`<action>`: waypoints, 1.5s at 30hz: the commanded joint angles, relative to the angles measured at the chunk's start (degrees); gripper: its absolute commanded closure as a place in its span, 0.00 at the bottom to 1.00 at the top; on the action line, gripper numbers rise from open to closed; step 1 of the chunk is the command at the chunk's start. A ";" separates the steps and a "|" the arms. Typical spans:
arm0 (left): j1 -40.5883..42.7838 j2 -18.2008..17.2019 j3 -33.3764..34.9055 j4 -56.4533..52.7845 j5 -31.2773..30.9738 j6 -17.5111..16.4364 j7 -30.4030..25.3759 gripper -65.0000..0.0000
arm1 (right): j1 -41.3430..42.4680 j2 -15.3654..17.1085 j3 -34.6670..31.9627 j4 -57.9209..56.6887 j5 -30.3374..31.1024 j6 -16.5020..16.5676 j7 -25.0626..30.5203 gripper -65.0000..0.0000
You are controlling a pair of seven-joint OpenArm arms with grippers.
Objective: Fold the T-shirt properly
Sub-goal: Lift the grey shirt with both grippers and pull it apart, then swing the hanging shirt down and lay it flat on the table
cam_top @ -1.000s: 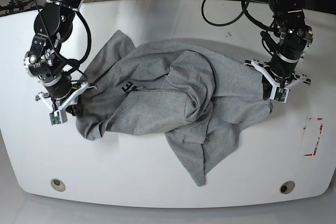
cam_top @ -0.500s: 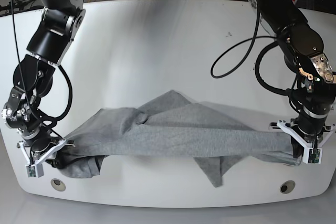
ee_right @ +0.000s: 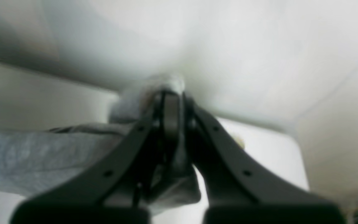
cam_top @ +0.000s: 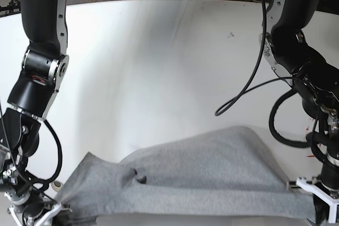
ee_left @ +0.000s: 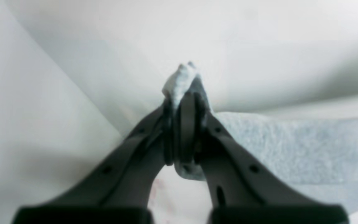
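The grey T-shirt (cam_top: 201, 168) is stretched wide across the table's front edge, with its upper part raised in a loose fold and no letters showing. My right gripper (cam_top: 42, 214), at the bottom left of the base view, is shut on the shirt's left end. In the right wrist view, that gripper (ee_right: 171, 102) pinches a bunch of fabric (ee_right: 42, 152) that runs off to the left. My left gripper (cam_top: 324, 211), at the bottom right of the base view, is shut on the shirt's right end. In the left wrist view, that gripper (ee_left: 183, 102) clamps fabric (ee_left: 290, 146) that runs off to the right.
The white table (cam_top: 159, 67) spreads behind the shirt. A black cable (cam_top: 249, 88) hangs from the arm on the right. Red tape marks (cam_top: 309, 155) lie near the right edge. A round hole (cam_top: 56, 185) sits near the front left corner.
Both grippers have pulled the shirt from mid-table toward the front edge and moved apart. The crumpled shirt is now drawn out into a wide taut band.
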 commanded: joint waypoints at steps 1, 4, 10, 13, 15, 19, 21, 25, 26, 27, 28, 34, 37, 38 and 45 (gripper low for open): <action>-4.74 -1.91 1.89 0.42 -0.63 0.13 -1.97 0.99 | 5.66 2.19 -1.01 -0.17 1.45 0.12 2.23 1.00; -8.96 -4.02 2.59 -0.02 -0.63 0.13 -1.54 0.99 | 9.35 3.42 -3.12 -0.87 1.62 0.12 1.52 1.00; -12.21 -5.77 3.91 0.42 -0.90 -0.23 3.92 0.99 | 11.90 6.32 -4.09 -0.17 1.80 0.21 -2.26 1.00; -12.21 -6.13 3.73 0.60 -0.99 -0.40 6.99 0.99 | 8.56 8.17 -3.56 1.59 3.29 0.21 -3.58 1.00; -11.16 -6.92 3.82 0.60 -1.07 -1.98 7.70 0.99 | 4.96 8.96 -1.18 2.47 5.23 0.21 -3.84 1.00; -7.82 -6.65 3.82 1.21 -1.07 -4.45 8.93 0.99 | -2.87 9.05 3.74 3.09 7.34 0.21 -5.51 1.00; -6.41 -6.65 3.73 1.30 -1.16 -5.59 10.95 0.99 | -6.29 9.05 6.29 4.40 8.21 0.21 -6.21 1.00; -0.70 -6.65 3.56 1.39 -1.16 -10.51 14.55 1.00 | -16.84 8.87 10.86 9.24 8.92 0.21 -6.21 1.00; 1.33 -6.65 3.56 1.39 -1.16 -11.39 14.90 1.00 | -19.04 8.52 11.74 10.56 8.92 0.21 -6.21 1.00; 3.79 -6.65 3.56 1.39 -1.16 -12.45 14.99 1.00 | -22.38 8.26 13.06 12.14 9.01 0.21 -6.30 1.00; 5.90 -6.57 3.47 1.39 -1.16 -13.24 14.99 1.00 | -24.84 7.55 14.29 13.28 9.62 0.21 -6.30 1.00; 20.40 -3.93 -0.14 1.39 -1.16 -16.97 14.99 1.00 | -38.56 4.92 19.91 18.12 13.31 0.21 -6.39 1.00; 27.44 -3.49 -1.54 1.39 -1.16 -16.97 14.99 1.00 | -43.92 3.16 22.29 20.05 14.54 0.21 -6.48 1.00; 29.81 -3.49 -1.72 1.39 -1.16 -16.97 14.90 1.00 | -45.77 2.72 23.08 20.58 14.90 0.21 -6.48 1.00; 44.49 -3.14 -3.92 1.48 -1.16 -16.97 14.82 1.00 | -55.88 -0.09 26.60 23.31 17.62 -0.06 -6.57 1.00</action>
